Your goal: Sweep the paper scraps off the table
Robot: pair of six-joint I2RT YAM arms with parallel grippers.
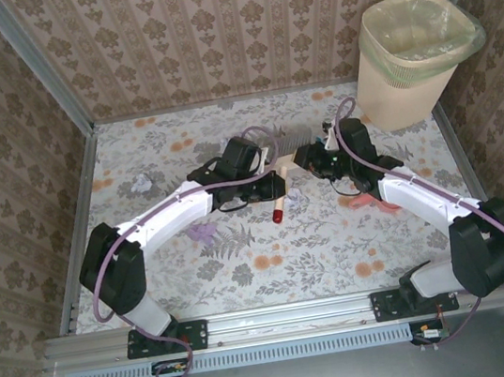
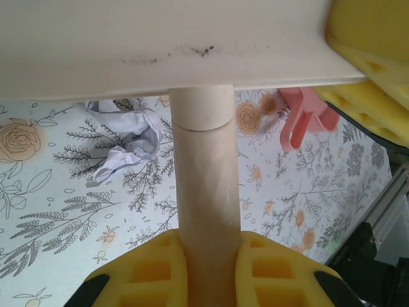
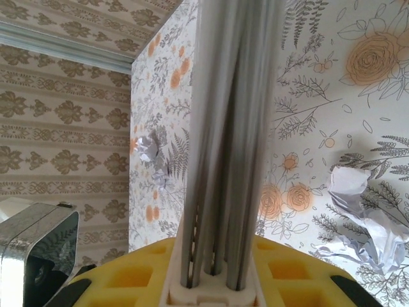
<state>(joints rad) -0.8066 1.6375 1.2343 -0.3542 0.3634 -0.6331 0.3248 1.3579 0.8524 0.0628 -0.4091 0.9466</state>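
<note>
Beige lined waste bin point(image 1: 412, 55) far right corner; pink dustpan point(image 1: 374, 200) right side; wooden brush point(image 1: 277, 199), red-tipped handle, centre.

Left gripper point(image 1: 271, 178), right gripper point(image 1: 310, 157) close together over table point(image 1: 318, 247) centre; bin point(image 1: 412, 55) far right.

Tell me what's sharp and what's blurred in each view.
Top external: evenly lit, sharp throughout, no glare. Left wrist: the cream handle is close to the lens and slightly soft, while the paper scrap behind it is crisp. Right wrist: the grey tines are smeared out of focus, and the white scrap is fairly sharp.
</note>
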